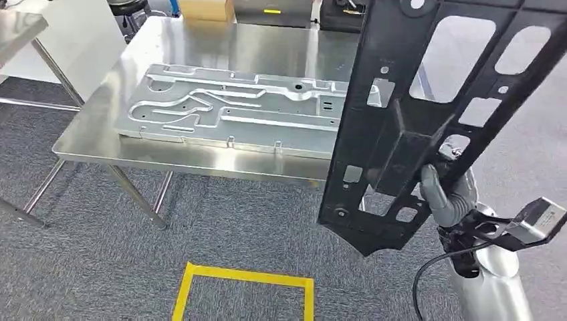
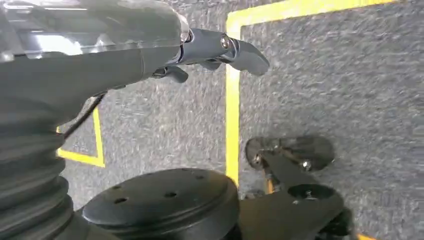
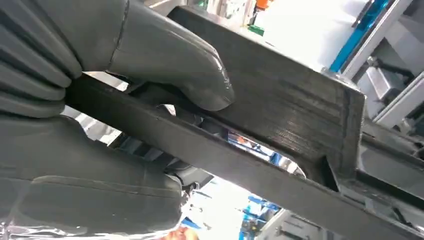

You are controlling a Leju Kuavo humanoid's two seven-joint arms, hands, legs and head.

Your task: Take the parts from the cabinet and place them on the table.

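Black frame (image 1: 414,114) between right-hand fingers (image 1: 433,190)

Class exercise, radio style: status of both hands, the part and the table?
Right hand grips black plastic frame part, held upright. Left hand hangs empty. Silver stamped metal panel already occupies steel table.

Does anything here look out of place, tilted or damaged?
Nothing looks damaged. The black frame part is tilted, but only because the right robot hand holds it in the air. The silver panel lies flat on the steel table.
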